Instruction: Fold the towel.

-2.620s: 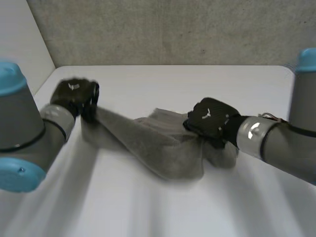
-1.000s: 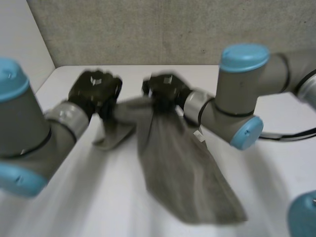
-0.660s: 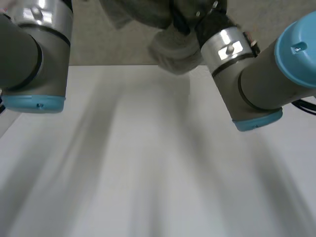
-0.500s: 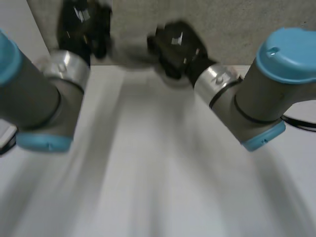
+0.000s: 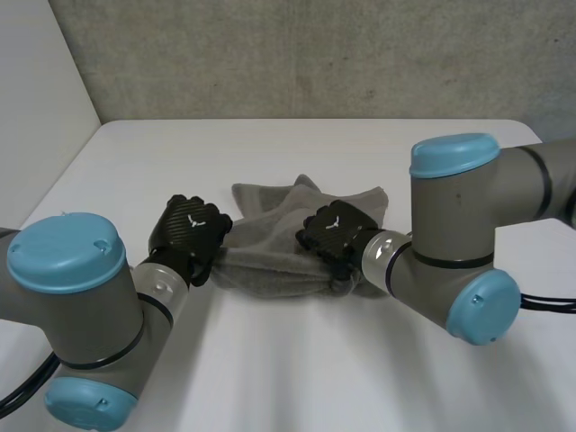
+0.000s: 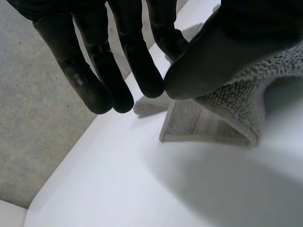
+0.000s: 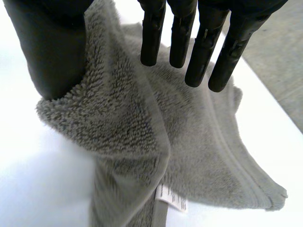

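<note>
A grey towel [image 5: 279,211] lies crumpled and partly doubled over in the middle of the white table. My left hand [image 5: 187,236] is at its left edge. In the left wrist view the thumb [image 6: 227,52] presses a raised fold of towel [image 6: 222,118] against the fingertips. My right hand [image 5: 331,236] rests on the towel's near right part. In the right wrist view its fingers [image 7: 199,47] are straight and clear of the towel [image 7: 189,142], and only the thumb [image 7: 52,47] touches a raised ridge. A white label [image 7: 170,198] shows at the towel's edge.
The white table [image 5: 297,378] has bare room in front of the towel and to both sides. A grey wall [image 5: 297,54] runs behind its far edge. My right arm's elbow [image 5: 459,252] hangs over the table to the right of the towel.
Both hands swung the towel up high and brought it back down onto the table. The right hand's fingers have let go and straightened; the left keeps its pinch.
</note>
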`<move>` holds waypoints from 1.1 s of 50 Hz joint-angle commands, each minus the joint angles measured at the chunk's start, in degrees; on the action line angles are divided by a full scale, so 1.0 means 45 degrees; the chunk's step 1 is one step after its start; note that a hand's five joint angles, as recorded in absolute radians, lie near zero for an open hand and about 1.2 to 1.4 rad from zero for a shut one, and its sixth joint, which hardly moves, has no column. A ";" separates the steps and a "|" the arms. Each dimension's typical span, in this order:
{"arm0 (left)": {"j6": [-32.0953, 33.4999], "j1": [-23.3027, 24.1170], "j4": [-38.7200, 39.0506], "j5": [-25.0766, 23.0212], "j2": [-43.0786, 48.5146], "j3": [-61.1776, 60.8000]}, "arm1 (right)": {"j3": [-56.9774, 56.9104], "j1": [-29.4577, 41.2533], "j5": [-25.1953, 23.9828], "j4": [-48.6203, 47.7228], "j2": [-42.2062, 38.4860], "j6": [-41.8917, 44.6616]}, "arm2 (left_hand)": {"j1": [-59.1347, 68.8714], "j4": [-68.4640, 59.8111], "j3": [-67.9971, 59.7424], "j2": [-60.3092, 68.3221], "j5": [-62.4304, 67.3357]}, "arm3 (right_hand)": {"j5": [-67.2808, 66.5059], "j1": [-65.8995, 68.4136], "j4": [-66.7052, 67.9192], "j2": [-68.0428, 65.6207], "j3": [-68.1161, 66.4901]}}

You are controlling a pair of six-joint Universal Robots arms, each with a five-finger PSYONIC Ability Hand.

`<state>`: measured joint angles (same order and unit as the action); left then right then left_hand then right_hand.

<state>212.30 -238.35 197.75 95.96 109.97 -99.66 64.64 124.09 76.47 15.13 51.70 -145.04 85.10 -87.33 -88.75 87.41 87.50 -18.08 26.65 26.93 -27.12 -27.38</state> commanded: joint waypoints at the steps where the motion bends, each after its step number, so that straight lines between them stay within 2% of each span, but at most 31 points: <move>1: -0.0048 0.0252 -0.0018 0.0003 -0.0454 -0.0198 | 0.0811 -0.0447 -0.0079 -0.0569 0.1206 -0.2203 | -0.1134 0.1630 0.1945 -0.1646 -0.3890 | 0.0672 -0.0355 -0.0416 0.0459 0.0517; 6: -0.0048 0.0272 -0.0018 0.0003 -0.0630 -0.0354 | 0.1863 -0.1188 -0.0157 -0.0725 0.1635 -0.3276 | -0.1134 0.1630 0.1945 -0.1646 -0.3890 | 0.0634 -0.0317 -0.0378 0.0421 0.0479; 12: -0.0048 0.0311 -0.0018 0.0003 -0.0630 -0.0354 | 0.2686 -0.1541 -0.0333 -0.0998 0.1870 -0.3355 | -0.1134 0.1630 0.1945 -0.1646 -0.3890 | 0.0709 -0.0392 -0.0453 0.0496 0.0554; 22: -0.0048 0.0330 -0.0018 -0.0036 -0.0571 -0.0315 | 0.4033 -0.2848 -0.1503 -0.1292 0.2573 -0.3394 | -0.1134 0.1630 0.1945 -0.1646 -0.3890 | 0.0709 -0.0392 -0.0453 0.0496 0.0554; 30: -0.0048 0.0369 -0.0018 -0.0036 -0.0513 -0.0315 | 0.4386 -0.3142 -0.2012 -0.1291 0.2495 -0.3413 | -0.1134 0.1630 0.1945 -0.1646 -0.3890 | 0.0672 -0.0355 -0.0416 0.0459 0.0517; 37: -0.0048 0.0525 -0.0018 -0.0036 -0.0513 -0.0296 | 0.4386 -0.3240 -0.2013 -0.1428 0.2417 -0.3453 | -0.1134 0.1630 0.1945 -0.1646 -0.3890 | 0.0635 -0.0318 -0.0379 0.0422 0.0480; 44: -0.0048 0.0604 -0.0018 -0.0055 -0.0513 -0.0315 | 0.4288 -0.3123 -0.1974 -0.2190 0.2104 -0.4371 | -0.1134 0.1630 0.1945 -0.1646 -0.3890 | 0.0298 0.0019 -0.0042 0.0085 0.0143; 52: -0.0068 0.0565 0.0139 -0.0055 -0.0474 -0.0296 | 0.3897 -0.3103 -0.1974 -0.2795 0.1167 -0.5171 | -0.1134 0.1630 0.1945 -0.1646 -0.3890 | -0.1982 0.2299 0.2238 -0.2195 -0.2137; 54: -0.0087 0.0564 0.0216 -0.0075 -0.0415 -0.0257 | 0.3780 -0.3045 -0.1954 -0.2815 0.0933 -0.5210 | -0.1872 0.2369 0.2684 -0.2385 -0.4629 | -0.4397 0.4714 0.4653 -0.4610 -0.4552; 55: -0.0087 0.0565 0.0217 -0.0075 -0.0415 -0.0257 | 0.3780 -0.3045 -0.1954 -0.2815 0.0933 -0.5211 | -0.1876 0.2373 0.2688 -0.2389 -0.4632 | -0.4412 0.4729 0.4668 -0.4625 -0.4567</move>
<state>212.03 -235.75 198.04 95.71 107.80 -101.01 82.82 110.11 67.61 2.99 58.42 -167.67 85.68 -87.33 -88.63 87.41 87.50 -28.46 38.33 38.00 -38.33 -38.28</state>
